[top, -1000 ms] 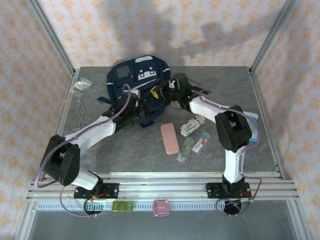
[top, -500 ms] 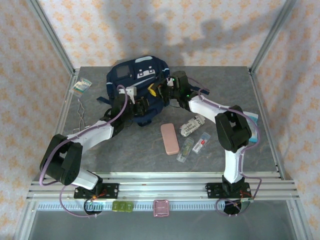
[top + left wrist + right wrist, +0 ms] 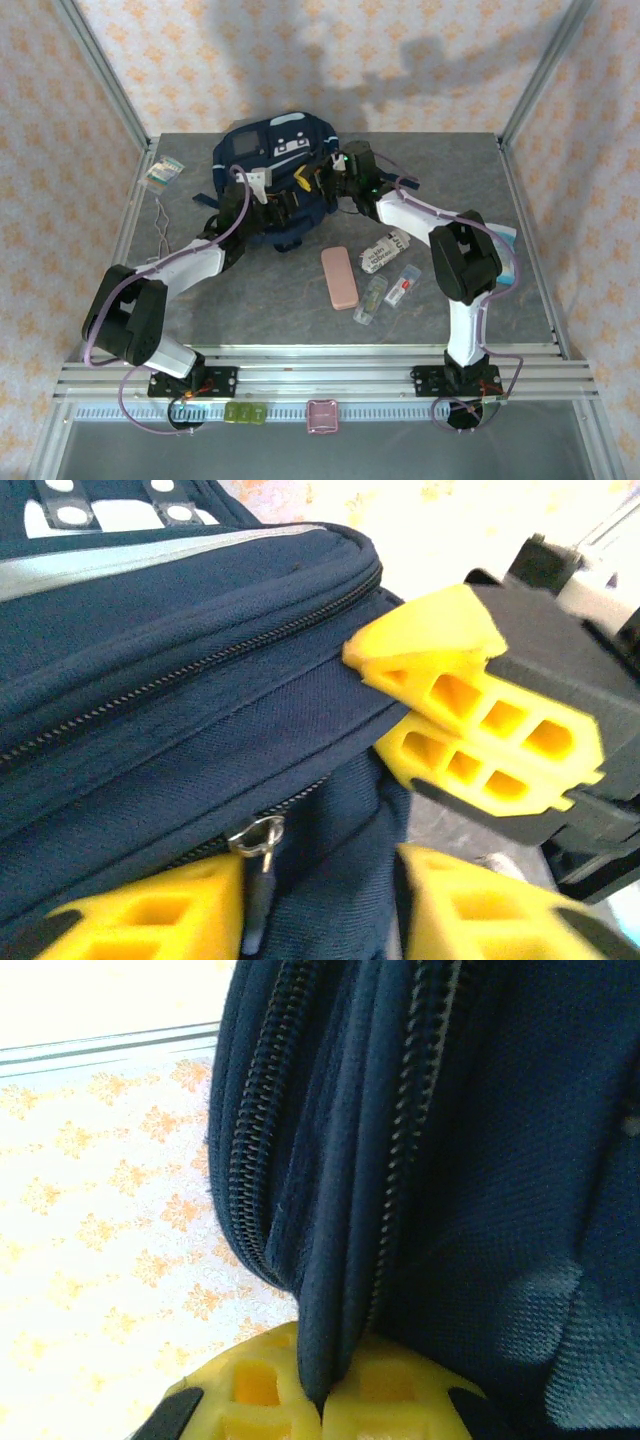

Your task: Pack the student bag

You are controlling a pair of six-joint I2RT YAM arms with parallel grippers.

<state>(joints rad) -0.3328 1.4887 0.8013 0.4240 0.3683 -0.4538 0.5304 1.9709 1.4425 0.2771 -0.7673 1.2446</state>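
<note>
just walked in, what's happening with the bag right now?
Both arms are at the student bag, near the back of the table. The right pincer is shut on a fold of the bag's fabric beside a zipper line. The left pincer has its jaws apart on either side of a metal zipper pull, not clamped on it. A pink case, a rolled packet and small clear packets lie on the table, not yet packed.

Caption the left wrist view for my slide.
Left claw open astride the zipper pull of the student bag; right claw shut on the bag's edge.
</note>
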